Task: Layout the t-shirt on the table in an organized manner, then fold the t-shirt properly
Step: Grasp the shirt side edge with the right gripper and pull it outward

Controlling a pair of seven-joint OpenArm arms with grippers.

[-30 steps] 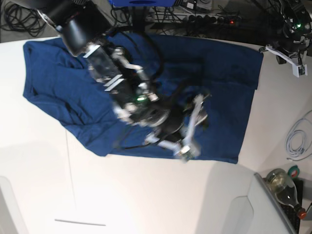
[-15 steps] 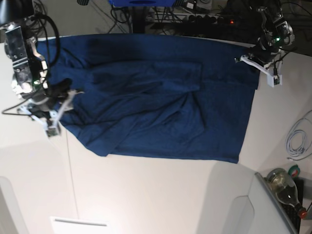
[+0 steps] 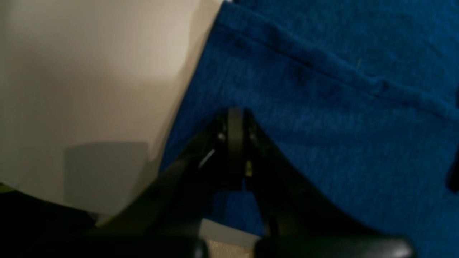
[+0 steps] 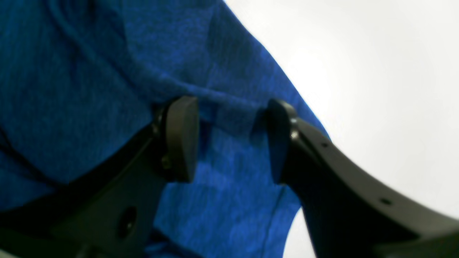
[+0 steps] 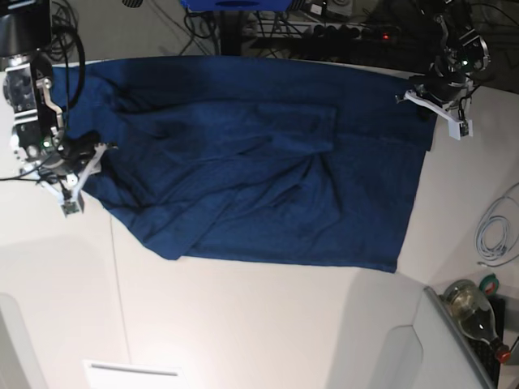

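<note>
Left wrist view
Left claw (image 3: 235, 143): its two dark fingers are pressed together with no gap showing; the tips sit on blue cloth, but whether any fabric is pinched between them cannot be told.
T-shirt (image 3: 340, 107): fills the area ahead of and to the right of the left claw, with a stitched hem running diagonally just beyond the tips.
Desk (image 3: 89, 79): pale surface to the left of the claw, meeting the cloth's edge close beside the fingers.

Right wrist view
Right claw (image 4: 233, 138): spread wide, one pad on each side of a raised ridge of cloth; the ridge lies in the gap and neither pad presses on it.
T-shirt (image 4: 89, 89): covers everything under and to the left of this claw, wrinkled.
Desk (image 4: 376, 71): bright white, to the right of the claw, just past the cloth's edge.

Base view
Right claw (image 5: 75, 180): at the picture's left, over the shirt's left edge.
Left claw (image 5: 430, 101): at the picture's upper right, at the shirt's far right corner.
T-shirt (image 5: 259, 162): spread between the two claws, rumpled with folds across its middle, lying on the desk (image 5: 243, 324).
Cable (image 5: 495, 235): white coil on the desk, well below the left claw.
Bottle (image 5: 474, 312): at the lower right corner, well apart from both claws.
</note>
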